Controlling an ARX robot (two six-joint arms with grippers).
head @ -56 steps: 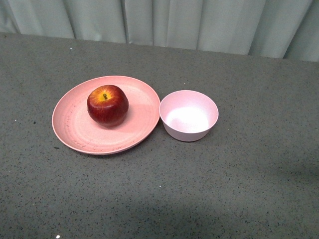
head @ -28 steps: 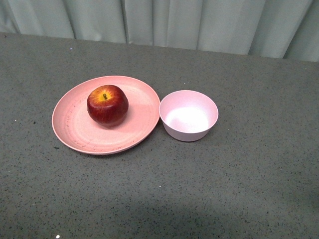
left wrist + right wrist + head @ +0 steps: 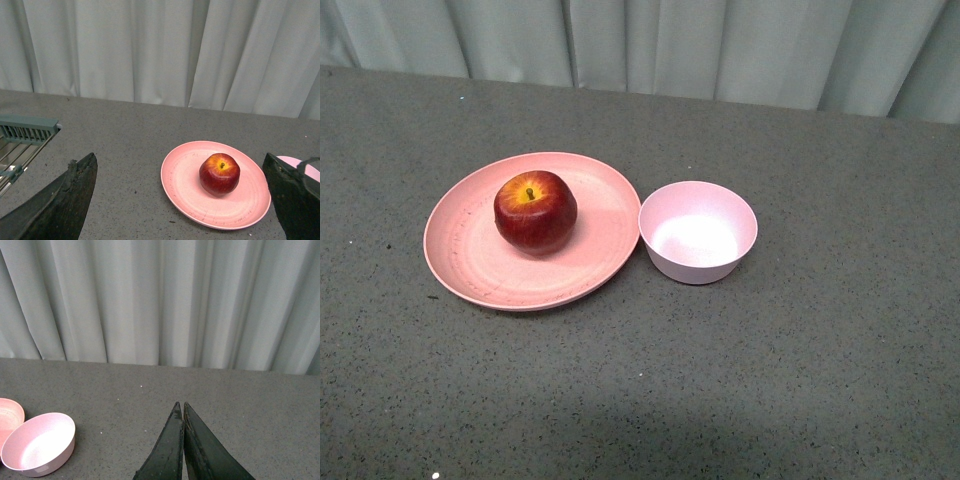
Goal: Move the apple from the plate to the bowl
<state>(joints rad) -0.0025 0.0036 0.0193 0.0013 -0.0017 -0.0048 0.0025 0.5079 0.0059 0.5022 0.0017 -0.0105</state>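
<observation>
Neither of my arms shows in the front view, so I go by the wrist cameras alone. My left gripper (image 3: pixel 178 156) stands wide, its two dark fingers (image 3: pixel 65 200) cut off at the picture's lower corners, with nothing between them. My right gripper (image 3: pixel 180 405) is pressed together to a single point and carries nothing. The apple (image 3: pixel 535 212) sits stem up on the plate (image 3: pixel 480 270), a little toward the far side of its middle. The bowl (image 3: pixel 695 268) stands just beside the plate on my right; I cannot tell whether their rims touch. From my left wrist the bowl is almost wholly hidden behind one finger, only a pale sliver showing, and a grey metal rack (image 3: pixel 27 129) is cut off at the edge, hard to make out. From my right wrist the plate is only a slice at the border. The table (image 3: pixel 800 380) lies open on the near side and to the right of the bowl, and ends at the curtain (image 3: pixel 670 45) behind.
</observation>
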